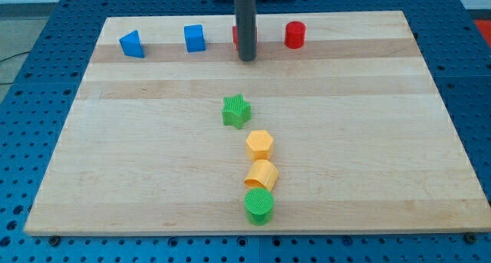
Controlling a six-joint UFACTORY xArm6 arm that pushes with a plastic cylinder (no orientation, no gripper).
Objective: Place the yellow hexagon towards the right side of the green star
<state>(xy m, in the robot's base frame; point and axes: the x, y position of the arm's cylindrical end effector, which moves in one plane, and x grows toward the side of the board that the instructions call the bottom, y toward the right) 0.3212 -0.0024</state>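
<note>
Blue perforated bench frames a pale wooden worktop [368, 140]. No claw here: my tip [246, 59] rests at 12 o'clock from the green star [236, 110], well apart. The yellow hexagon [260, 144] sits near the star's 5 o'clock. I judge it best to circle below the hexagon and nudge it toward the star's 3 o'clock.

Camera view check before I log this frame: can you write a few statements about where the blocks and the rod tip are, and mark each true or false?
1. The yellow hexagon lies toward the view's bottom from the green star. True.
2. My tip touches the green star. False: it is well above it, near the view's top.
3. The green cylinder is the block nearest the view's bottom. True.
4. Both blue blocks sit right of the red cylinder. False: they sit to its left.
</note>
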